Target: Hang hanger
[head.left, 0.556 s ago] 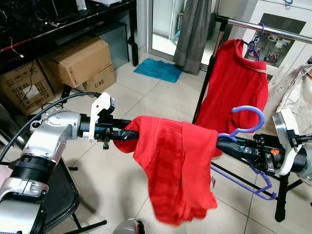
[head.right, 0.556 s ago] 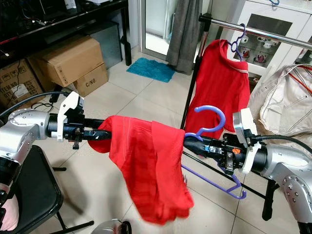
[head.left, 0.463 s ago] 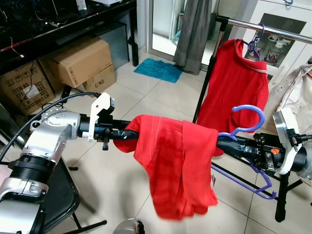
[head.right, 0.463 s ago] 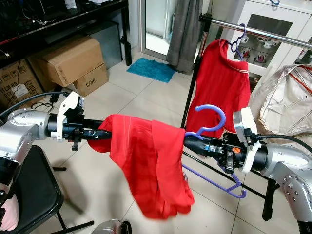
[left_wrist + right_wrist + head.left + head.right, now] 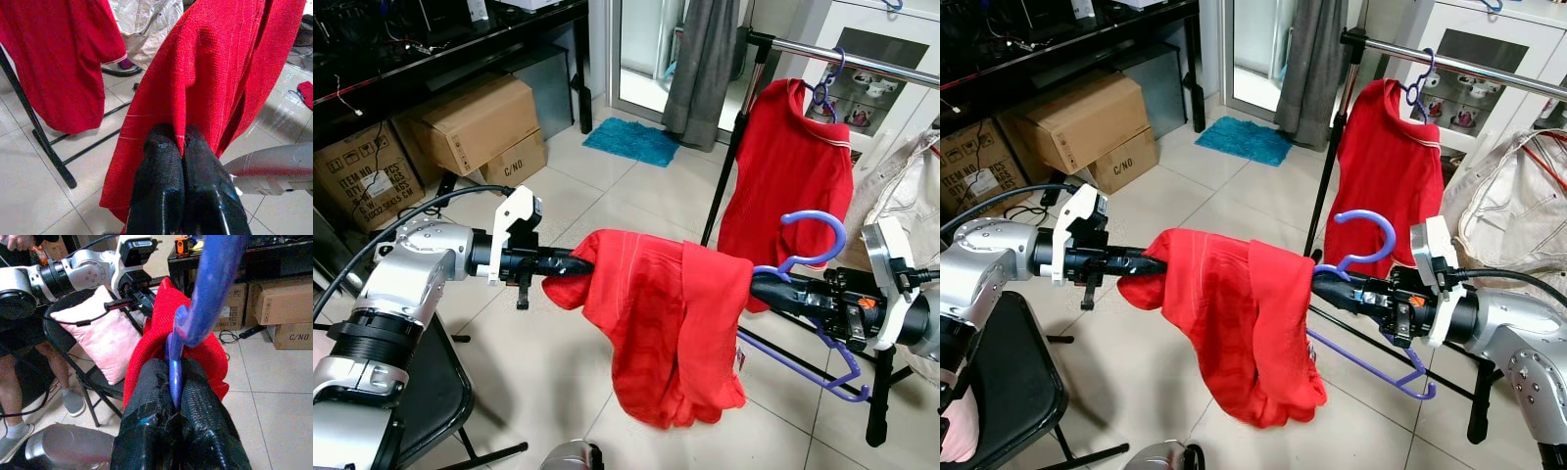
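Left eye view: right gripper (image 5: 766,287) is clamped tight on the purple hanger (image 5: 815,245), neck pinched between the fingers, hook curling up just above them. Left gripper (image 5: 182,147) is closed on a fold of the red garment (image 5: 671,328), which drapes between both fingertips and sags below them. Rail (image 5: 862,61) sits beyond and above the right fingers, already carrying a red shirt (image 5: 788,181). Judgement: garment is only partly on the hanger; getting the other shoulder on, lifting the hook onto the rail and releasing are left.
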{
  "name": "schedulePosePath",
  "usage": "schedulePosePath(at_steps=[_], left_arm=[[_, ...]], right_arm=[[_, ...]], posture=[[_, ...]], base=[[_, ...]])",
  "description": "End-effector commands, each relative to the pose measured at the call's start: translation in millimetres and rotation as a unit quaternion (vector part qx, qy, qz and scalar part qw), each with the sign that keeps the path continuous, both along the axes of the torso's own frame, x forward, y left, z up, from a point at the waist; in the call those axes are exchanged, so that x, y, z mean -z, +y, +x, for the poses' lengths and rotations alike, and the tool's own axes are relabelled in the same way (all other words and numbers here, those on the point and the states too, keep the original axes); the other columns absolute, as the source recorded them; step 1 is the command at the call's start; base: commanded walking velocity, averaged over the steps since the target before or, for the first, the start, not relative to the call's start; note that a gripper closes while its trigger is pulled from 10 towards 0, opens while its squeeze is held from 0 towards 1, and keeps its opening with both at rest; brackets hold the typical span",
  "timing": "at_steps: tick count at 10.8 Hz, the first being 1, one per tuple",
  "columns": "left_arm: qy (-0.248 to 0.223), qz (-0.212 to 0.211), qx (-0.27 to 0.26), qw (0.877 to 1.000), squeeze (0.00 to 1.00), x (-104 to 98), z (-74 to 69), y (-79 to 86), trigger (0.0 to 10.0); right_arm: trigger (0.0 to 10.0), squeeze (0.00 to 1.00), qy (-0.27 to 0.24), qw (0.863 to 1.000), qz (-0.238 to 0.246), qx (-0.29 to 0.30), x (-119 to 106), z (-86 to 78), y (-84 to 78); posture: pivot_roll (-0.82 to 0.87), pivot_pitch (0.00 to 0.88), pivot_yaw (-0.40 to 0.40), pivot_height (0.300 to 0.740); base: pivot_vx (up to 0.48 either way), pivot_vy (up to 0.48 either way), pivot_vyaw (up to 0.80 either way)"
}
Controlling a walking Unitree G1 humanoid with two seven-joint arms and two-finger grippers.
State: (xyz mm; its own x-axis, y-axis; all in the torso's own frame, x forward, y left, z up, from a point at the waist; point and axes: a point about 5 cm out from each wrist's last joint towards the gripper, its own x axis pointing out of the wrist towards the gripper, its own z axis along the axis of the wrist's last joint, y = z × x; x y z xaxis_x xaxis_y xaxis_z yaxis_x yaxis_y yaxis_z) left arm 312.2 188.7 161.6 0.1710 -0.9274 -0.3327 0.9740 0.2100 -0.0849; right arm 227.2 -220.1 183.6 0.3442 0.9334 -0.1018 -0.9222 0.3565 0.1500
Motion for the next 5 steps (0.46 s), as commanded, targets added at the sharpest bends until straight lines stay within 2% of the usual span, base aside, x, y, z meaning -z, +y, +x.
schedulePosePath(at_steps=[1, 5], left_arm=[[-0.007, 0.003, -0.001, 1.000, 0.00, -8.1, 3.7, 2.0, 0.0], [-0.017, -0.007, -0.039, 0.999, 0.00, -13.0, 8.6, 11.7, 0.0]], right_arm=[[10.0, 0.00, -0.029, 1.000, 0.001, 0.001, -12.6, 0.9, -3.2], [10.0, 0.00, -0.031, 0.999, 0.000, 0.007, -13.6, -0.1, -7.1]], posture=[[0.03, 0.000, 0.022, 0.740], [0.03, 0.000, 0.021, 0.740]], base=[[0.000, 0.000, 0.00], [0.000, 0.000, 0.00]])
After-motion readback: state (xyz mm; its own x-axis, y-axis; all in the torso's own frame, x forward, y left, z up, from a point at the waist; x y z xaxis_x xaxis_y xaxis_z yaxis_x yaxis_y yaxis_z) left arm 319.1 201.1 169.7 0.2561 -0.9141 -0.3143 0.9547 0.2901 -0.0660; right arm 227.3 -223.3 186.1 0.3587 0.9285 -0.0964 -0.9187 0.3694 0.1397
